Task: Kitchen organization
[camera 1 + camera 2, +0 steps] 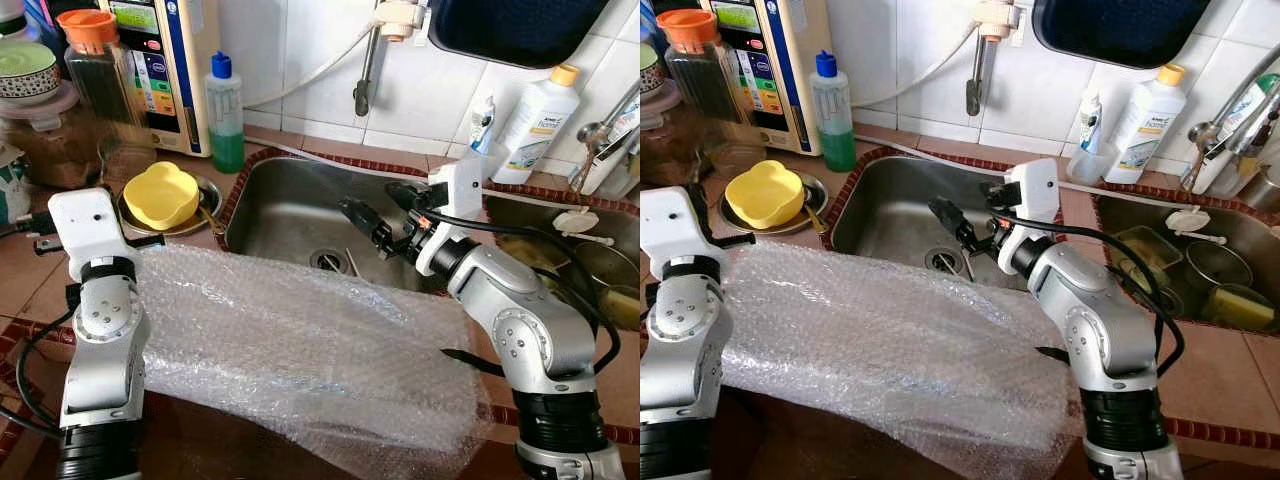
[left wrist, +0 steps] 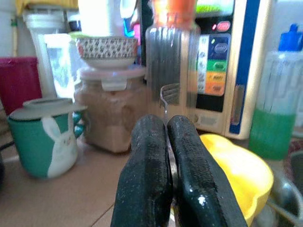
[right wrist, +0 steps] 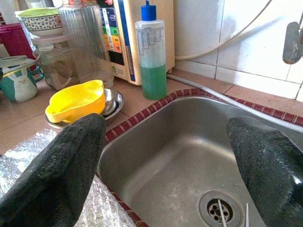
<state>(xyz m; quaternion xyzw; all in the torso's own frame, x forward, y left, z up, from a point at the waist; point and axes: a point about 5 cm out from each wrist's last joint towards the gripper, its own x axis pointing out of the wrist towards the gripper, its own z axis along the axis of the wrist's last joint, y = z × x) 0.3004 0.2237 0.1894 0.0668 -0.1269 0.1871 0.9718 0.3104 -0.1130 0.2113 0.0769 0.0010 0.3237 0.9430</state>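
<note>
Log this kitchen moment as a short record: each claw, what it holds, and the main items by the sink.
left claw: shut on fork, raised near the yellow bowl
right claw: open, empty, over the sink
bubble wrap: spread on the counter before the sink
green soap bottle: upright behind the sink's left corner
rabbit mug: on the counter, left

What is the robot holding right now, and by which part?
The left end effector is shut on a fork, gripping its thin handle, tines up. The right end effector is open above the sink, empty.
</note>
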